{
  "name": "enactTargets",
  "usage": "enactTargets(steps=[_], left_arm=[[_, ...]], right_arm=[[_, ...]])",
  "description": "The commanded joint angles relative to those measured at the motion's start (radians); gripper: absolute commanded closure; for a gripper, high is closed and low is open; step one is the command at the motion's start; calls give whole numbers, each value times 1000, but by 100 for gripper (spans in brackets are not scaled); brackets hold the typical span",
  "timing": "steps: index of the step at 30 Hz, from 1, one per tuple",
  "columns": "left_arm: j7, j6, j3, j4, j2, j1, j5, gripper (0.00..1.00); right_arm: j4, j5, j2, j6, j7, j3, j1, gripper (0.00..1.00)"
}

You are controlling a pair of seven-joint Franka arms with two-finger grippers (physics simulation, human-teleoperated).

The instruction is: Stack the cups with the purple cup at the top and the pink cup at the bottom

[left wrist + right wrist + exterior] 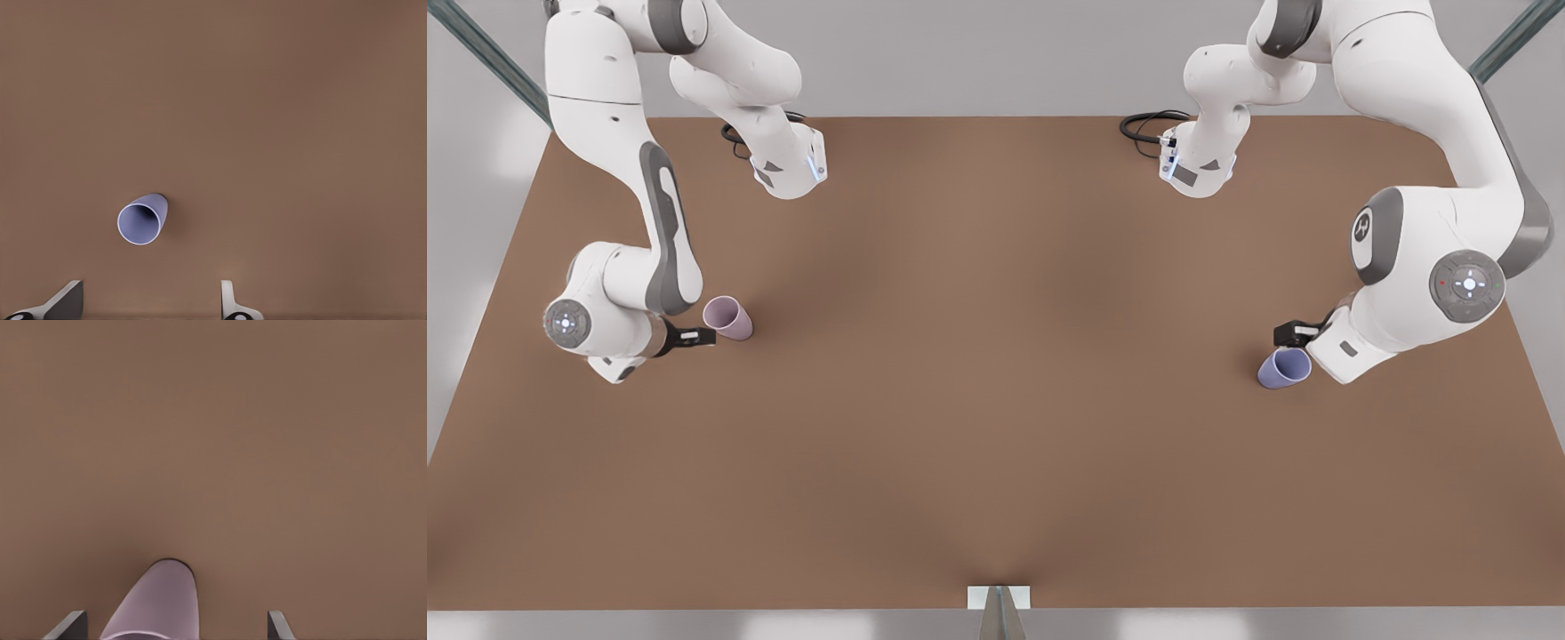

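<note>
The pink cup point(727, 317) stands upright on the brown table point(996, 400) toward the front view's left. My right gripper point(698, 337) is open right beside it. In the right wrist view the pink cup point(160, 603) sits between the spread fingers point(70, 627) without visible contact. The purple cup point(1283, 367) stands upright toward the front view's right, just below my left gripper point(1296, 338). In the left wrist view the purple cup point(141, 221) lies a little ahead of my open left gripper point(150, 303), apart from its fingertips point(230, 300).
Both arms' white links reach in from the back of the table. Black cables point(1149, 126) lie near the far edge. A small metal bracket point(999, 597) sits at the middle of the near edge.
</note>
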Motion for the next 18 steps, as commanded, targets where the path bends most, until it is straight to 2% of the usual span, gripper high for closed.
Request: enactTargets(steps=[1,16,18], left_arm=[[1,-4,0,-2,-1,0,-1,0],[1,-10,5,-15,-1,0,-1,0],[1,-10,5,-15,1,0,-1,0]], right_arm=[[-36,2,-3,94,-203,-1,0,0],[-207,0,-77,118,-285,-52,-12,0],[-256,-1,-77,181,-283,-63,-12,0]])
